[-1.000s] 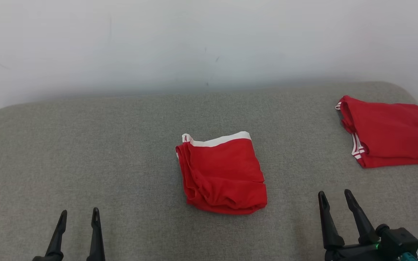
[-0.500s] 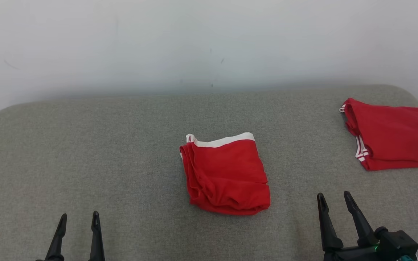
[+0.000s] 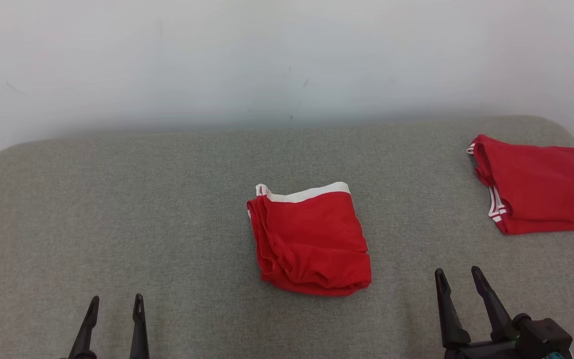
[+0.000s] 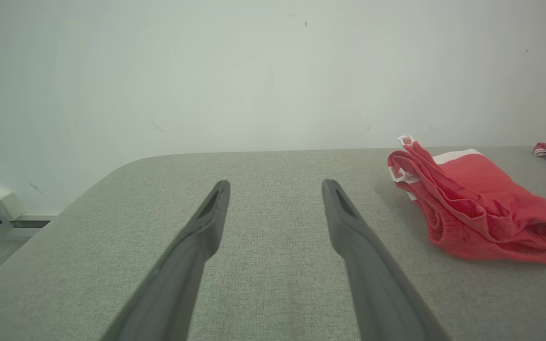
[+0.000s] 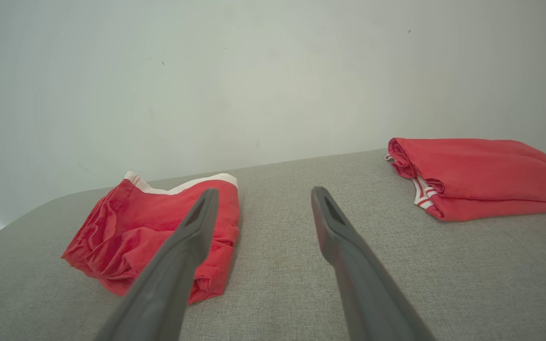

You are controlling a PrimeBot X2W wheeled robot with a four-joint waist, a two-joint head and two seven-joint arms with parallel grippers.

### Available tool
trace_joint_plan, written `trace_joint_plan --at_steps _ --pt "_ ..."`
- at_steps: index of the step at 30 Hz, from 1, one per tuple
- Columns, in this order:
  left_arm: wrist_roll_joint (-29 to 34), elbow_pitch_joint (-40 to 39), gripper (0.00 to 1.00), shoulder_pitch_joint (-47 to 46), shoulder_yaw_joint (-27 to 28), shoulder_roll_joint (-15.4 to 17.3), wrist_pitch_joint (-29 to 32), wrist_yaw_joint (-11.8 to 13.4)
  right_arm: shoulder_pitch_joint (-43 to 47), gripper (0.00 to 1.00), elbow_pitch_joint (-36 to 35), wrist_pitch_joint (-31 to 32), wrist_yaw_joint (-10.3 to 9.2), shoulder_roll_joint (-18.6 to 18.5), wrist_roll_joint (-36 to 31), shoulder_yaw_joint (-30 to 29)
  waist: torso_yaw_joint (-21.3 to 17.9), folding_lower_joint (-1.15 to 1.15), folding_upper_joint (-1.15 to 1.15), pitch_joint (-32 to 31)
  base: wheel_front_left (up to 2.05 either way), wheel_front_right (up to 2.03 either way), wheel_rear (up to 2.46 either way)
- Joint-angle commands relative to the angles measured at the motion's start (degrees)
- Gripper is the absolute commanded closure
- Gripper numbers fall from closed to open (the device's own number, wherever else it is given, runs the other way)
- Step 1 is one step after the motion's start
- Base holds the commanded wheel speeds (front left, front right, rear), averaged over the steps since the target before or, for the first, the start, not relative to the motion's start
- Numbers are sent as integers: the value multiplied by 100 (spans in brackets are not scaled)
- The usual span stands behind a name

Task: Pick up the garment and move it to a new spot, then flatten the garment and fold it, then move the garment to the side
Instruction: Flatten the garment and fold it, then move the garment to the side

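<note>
A red garment [image 3: 311, 238] with a white waistband lies folded in a loose bundle at the middle of the grey table [image 3: 167, 199]. It shows at the right of the left wrist view [image 4: 472, 208] and at the left of the right wrist view [image 5: 145, 227]. My left gripper [image 3: 114, 301] stands open at the lower left, well apart from the garment, nothing between its fingers [image 4: 206, 222]. My right gripper [image 3: 457, 274] stands open at the lower right, also empty, with the garment to its left.
A second folded red garment [image 3: 536, 182] with white stripes lies at the table's far right edge, also in the right wrist view [image 5: 477, 175]. A pale wall [image 3: 287, 60] rises behind the table. The table's rounded left corner [image 4: 126, 166] drops off toward the floor.
Between the earliest frame and half a second ago the whole picture shifted slightly, so the camera moved. Since then the left gripper has sunk a little in the head view. The garment lies as before.
</note>
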Motion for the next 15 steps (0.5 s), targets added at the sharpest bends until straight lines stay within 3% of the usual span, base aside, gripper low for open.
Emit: trace_joint_plan --at_steps 1,15 --pt "25 4 0 76 -7 4 -18 -24 30 0 10 -23 -17 -6 -14 3 1 0 0 -3 0 0 0" --pt "67 -31 0 102 -50 23 -18 -41 73 0 58 -23 -17 -15 -43 13 34 0 0 -10 0 0 0"
